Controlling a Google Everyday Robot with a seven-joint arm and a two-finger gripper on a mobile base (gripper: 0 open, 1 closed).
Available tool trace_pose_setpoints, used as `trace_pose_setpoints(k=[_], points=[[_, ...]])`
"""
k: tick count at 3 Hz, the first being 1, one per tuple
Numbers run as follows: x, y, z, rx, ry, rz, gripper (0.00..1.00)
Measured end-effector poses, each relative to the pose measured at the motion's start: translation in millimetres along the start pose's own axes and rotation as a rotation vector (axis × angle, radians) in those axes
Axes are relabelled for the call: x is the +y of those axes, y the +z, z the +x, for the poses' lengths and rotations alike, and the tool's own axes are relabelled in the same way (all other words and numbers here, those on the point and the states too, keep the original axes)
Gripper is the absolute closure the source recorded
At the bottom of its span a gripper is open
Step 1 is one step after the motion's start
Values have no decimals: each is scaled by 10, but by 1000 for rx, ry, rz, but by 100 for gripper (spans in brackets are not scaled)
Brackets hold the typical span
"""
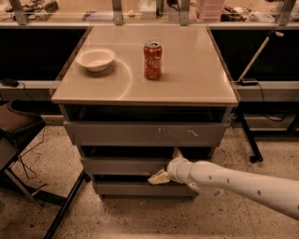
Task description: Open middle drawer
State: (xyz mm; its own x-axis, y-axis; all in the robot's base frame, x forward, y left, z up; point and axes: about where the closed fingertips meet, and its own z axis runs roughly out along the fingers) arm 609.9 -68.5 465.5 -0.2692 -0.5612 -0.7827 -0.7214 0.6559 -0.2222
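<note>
the gripper (167,165) has its jaws open at the flat, plain grey middle drawer (121,166).

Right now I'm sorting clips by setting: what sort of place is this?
Probably a lab or workshop: cluttered benches behind, trailing cables over the speckled floor, and a drawer unit where the gripper sits at the middle drawer.
</note>
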Motion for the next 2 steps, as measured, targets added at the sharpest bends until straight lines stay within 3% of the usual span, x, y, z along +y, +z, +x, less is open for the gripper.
trace_pose_setpoints(k=[1,2], points=[[211,126,7,-7,37,-117,0],[223,131,-1,-6,33,-113,0]])
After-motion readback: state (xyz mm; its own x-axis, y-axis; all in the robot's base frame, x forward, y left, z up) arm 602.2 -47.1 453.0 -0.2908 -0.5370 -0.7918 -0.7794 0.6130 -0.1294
